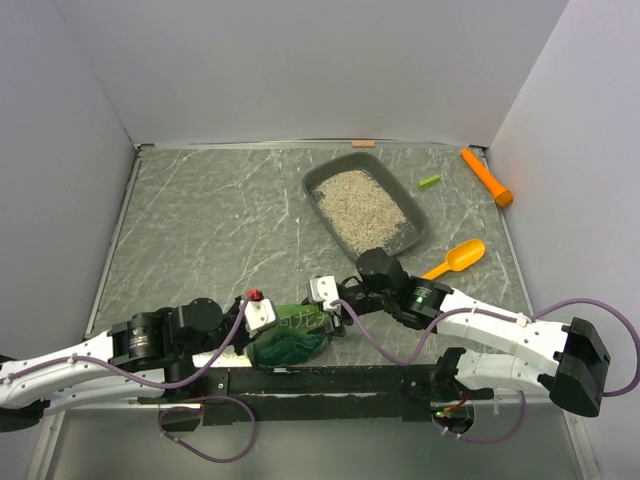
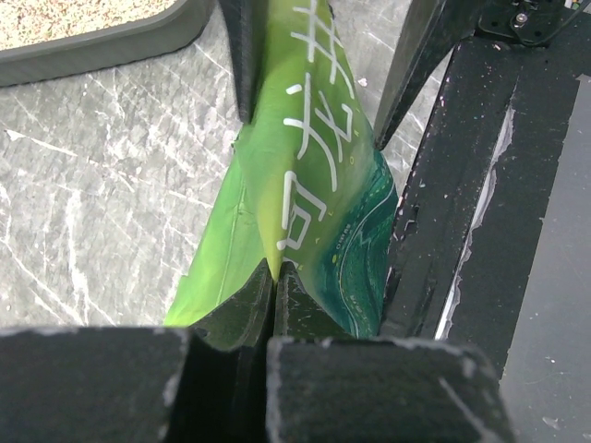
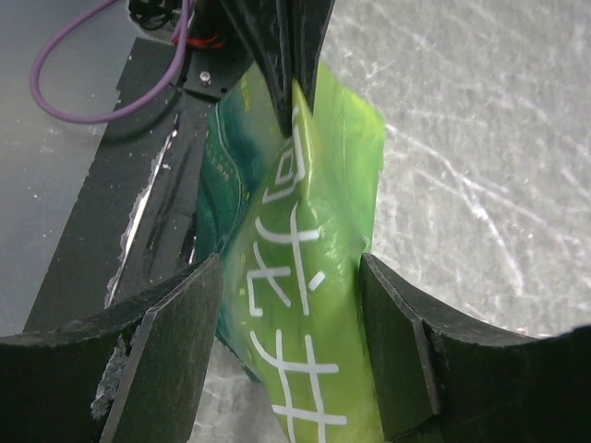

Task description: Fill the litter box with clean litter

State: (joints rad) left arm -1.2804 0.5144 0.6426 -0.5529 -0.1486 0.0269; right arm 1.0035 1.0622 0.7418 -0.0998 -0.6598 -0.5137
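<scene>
The dark grey litter box (image 1: 416,214) lies at the back right and holds pale beige-grey clean litter (image 1: 364,207); its rim also shows in the left wrist view (image 2: 102,41). A crinkled green bag (image 1: 290,338) lies near the front edge between both arms. My left gripper (image 1: 268,322) is shut, pinching a fold of the bag (image 2: 305,175) between its tips (image 2: 275,268). My right gripper (image 1: 325,308) is open and straddles the other end of the bag (image 3: 300,277), one finger (image 3: 175,341) on each side, close against it.
An orange-yellow scoop (image 1: 455,258) lies right of the litter box's near corner. An orange stick-like object (image 1: 487,177) and a small green piece (image 1: 430,181) lie at the back right. A black strip (image 1: 330,380) runs along the front edge under the bag.
</scene>
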